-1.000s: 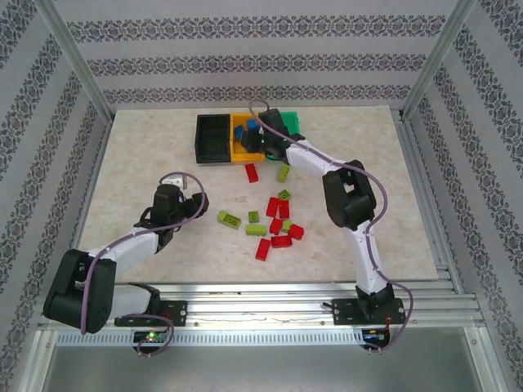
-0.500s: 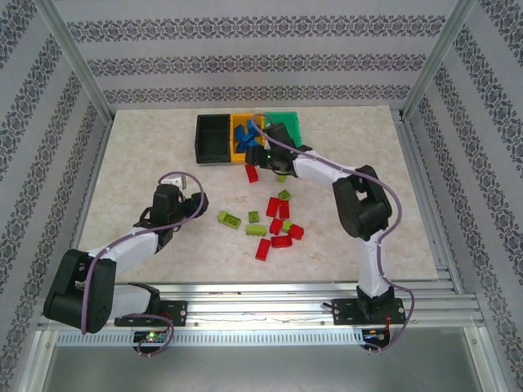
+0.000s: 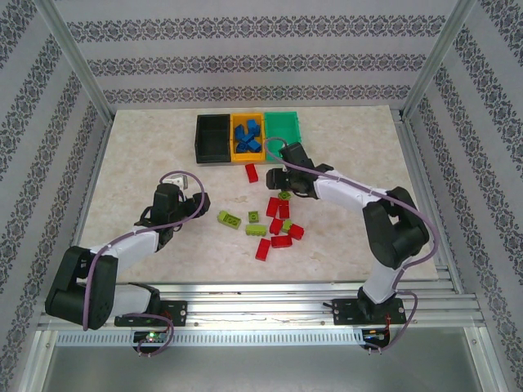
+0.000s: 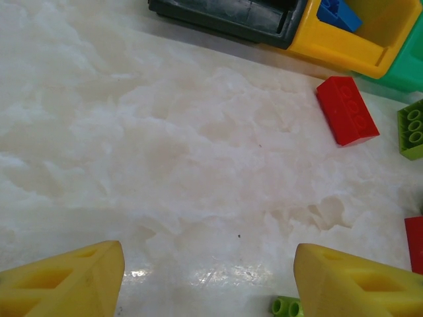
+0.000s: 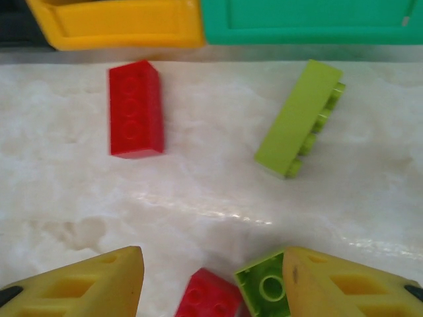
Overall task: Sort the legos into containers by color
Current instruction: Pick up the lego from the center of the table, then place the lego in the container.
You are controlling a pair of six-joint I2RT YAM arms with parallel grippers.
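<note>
Several blue legos [image 3: 248, 136] lie in the orange-yellow bin [image 3: 248, 158], so I judge that colour done. The teal bin [image 3: 282, 127] looks empty, and so does the black bin [image 3: 211, 137] as far as I can tell. About 7 red legos [image 3: 278, 224] and some 6 lime legos [image 3: 229, 218] lie loose on the table [image 3: 147, 147]. My right gripper [image 5: 211, 267] hangs spread and empty near the bins. My left gripper [image 4: 208, 277] is also spread and empty, low over bare table.

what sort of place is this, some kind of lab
Probably a robot test cell, not a home: an aluminium frame with patterned panels boxes in a tabletop, a left arm and right arm are bolted at its near edge, and loose legos lie on it.
</note>
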